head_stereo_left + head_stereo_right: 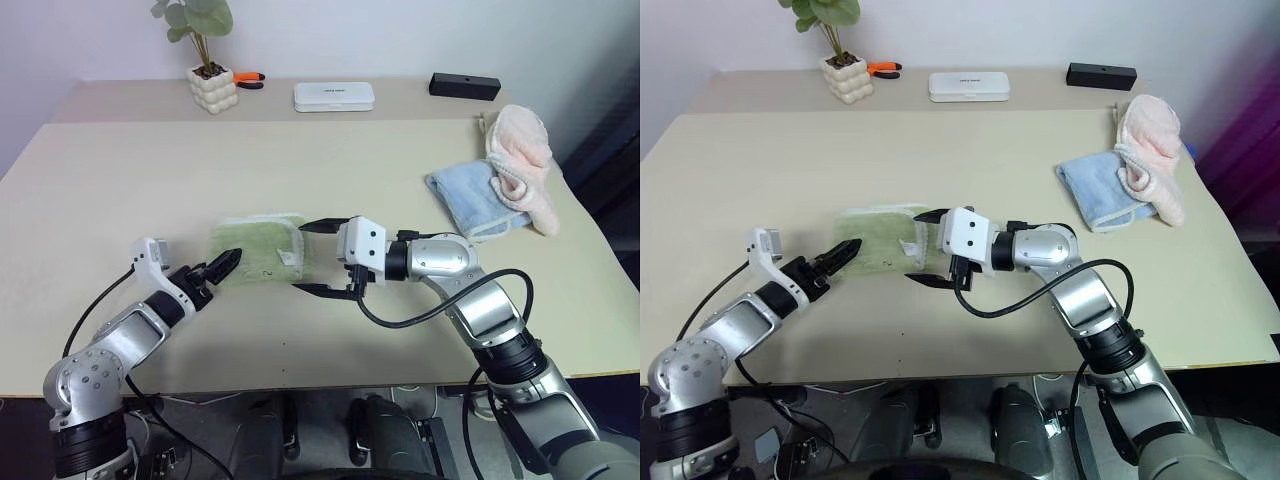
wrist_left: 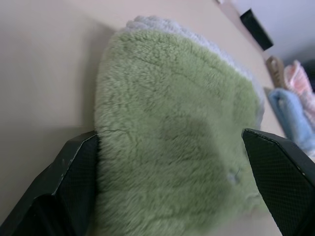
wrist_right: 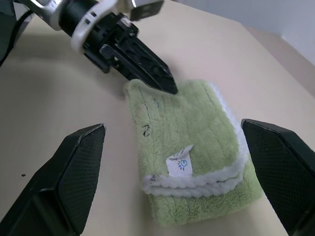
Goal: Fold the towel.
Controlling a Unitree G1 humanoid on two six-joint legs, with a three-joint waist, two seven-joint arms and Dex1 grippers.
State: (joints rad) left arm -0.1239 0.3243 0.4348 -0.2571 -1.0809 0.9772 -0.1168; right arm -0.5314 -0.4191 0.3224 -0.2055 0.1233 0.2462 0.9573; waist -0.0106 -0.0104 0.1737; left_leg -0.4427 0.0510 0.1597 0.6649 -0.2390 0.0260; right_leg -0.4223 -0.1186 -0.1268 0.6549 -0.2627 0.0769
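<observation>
Green towel lies folded, partly behind the spread right hand; left hand spread.

Head cameras look down across the counter; both wrist cameras, low and close, share the folded towel.

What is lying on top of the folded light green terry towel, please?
On the folded light green terry towel lies only its own small white label, beside the white stitched edging. The left claw hangs over its left edge. The inner layers are covered, so I cannot tell what lies between them.
</observation>
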